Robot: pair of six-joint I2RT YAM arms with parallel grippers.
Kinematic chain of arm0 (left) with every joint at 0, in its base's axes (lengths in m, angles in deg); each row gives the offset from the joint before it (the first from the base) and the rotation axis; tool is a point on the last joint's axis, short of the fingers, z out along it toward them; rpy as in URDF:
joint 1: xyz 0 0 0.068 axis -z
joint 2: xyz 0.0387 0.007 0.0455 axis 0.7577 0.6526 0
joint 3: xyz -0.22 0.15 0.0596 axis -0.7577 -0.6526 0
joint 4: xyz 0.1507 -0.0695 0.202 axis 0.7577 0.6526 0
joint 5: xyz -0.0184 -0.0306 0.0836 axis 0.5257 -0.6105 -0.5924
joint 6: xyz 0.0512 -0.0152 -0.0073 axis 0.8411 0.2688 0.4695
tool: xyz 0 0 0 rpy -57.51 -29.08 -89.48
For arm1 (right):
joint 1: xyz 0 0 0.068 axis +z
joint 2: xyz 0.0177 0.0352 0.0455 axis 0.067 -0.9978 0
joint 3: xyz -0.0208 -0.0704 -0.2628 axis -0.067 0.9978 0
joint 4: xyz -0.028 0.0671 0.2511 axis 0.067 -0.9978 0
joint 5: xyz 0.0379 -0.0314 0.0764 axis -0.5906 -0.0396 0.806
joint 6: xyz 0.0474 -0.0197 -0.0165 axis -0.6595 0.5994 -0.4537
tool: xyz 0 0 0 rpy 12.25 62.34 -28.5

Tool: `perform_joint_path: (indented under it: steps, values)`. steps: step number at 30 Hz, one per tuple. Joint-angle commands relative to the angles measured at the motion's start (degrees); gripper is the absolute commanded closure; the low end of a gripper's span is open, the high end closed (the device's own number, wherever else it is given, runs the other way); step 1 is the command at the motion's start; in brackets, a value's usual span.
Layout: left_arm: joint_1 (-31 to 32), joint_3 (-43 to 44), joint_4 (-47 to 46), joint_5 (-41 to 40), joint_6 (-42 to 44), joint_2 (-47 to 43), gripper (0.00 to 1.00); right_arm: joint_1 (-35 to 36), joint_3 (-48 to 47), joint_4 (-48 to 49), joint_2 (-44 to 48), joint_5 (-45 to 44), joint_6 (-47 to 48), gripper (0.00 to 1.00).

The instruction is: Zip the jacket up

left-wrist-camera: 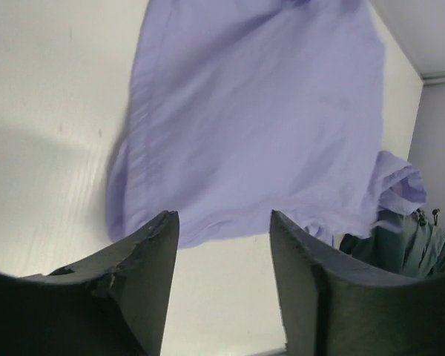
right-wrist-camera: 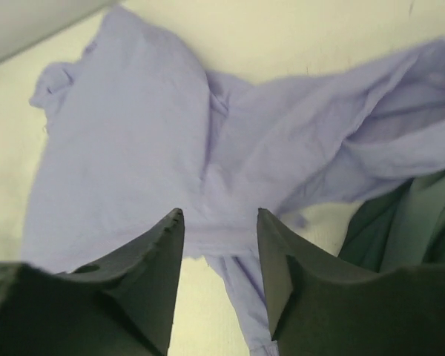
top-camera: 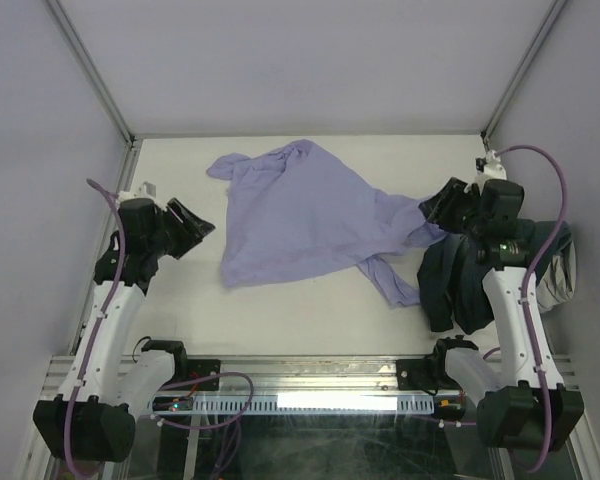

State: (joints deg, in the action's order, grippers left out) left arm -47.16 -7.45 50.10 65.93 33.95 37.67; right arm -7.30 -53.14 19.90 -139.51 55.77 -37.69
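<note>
Top external view: the jacket (top-camera: 300,215) lies crumpled on the white table (top-camera: 280,310), spread from the far centre toward the right. Its broad body sits mid-table. A narrower part trails right, and another strip loops back toward the near edge. The right end of the jacket touches a dark grey-green garment (top-camera: 470,280), which lies bunched at the right side of the table beside the right arm.

Left gripper (top-camera: 202,226): held to the left of the jacket, near its left edge but apart from it. The left wrist view shows both fingers spread, with bare table and the jacket's hem in the gap. It is released and grasps nothing.

Right gripper (top-camera: 427,208): positioned at the jacket's right end, just beside the dark garment. The right wrist view shows its fingers parted, with lavender fabric lying beyond and below the gap and none pinched between them. It is released. Contact between the fingertips and the fabric cannot be determined.
</note>
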Motion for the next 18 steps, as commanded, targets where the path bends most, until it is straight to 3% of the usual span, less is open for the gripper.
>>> perform_joint_path:
  steps: [1, 5, 7, 8, 9, 13, 18]
  values:
    - [-0.8, 14.8, 0.5, -7.2, 8.5, -2.9, 0.41, 0.0, -11.6, -1.7, 3.2, -2.5, 4.9, 0.49]
    - [-0.8, 24.9, 2.0, -13.6, 13.9, -5.5, 0.18, 2.5, -17.9, -5.0, 5.8, -10.6, 9.7, 0.39]
    - [-0.8, 29.2, 2.0, -17.4, 16.9, -7.2, 0.10, 3.9, -19.3, -4.5, 8.4, -14.9, 12.9, 0.26]
    - [-0.8, 30.9, 1.7, -19.2, 17.8, -8.0, 0.07, 4.7, -19.0, -3.6, 10.1, -16.8, 13.7, 0.11]
    - [-0.8, 32.6, 1.5, -20.8, 19.5, -8.8, 0.05, 5.2, -18.1, -2.2, 11.8, -19.0, 15.3, 0.02]
    - [-0.3, 36.2, 1.0, -27.2, 23.1, -11.2, 0.01, 5.6, -12.7, 3.9, 19.7, -23.1, 18.0, 0.01]
    - [-0.1, 32.7, -2.4, -31.7, 22.2, -15.5, 0.01, 5.7, -6.6, 10.3, 27.1, -22.0, 18.1, 0.01]
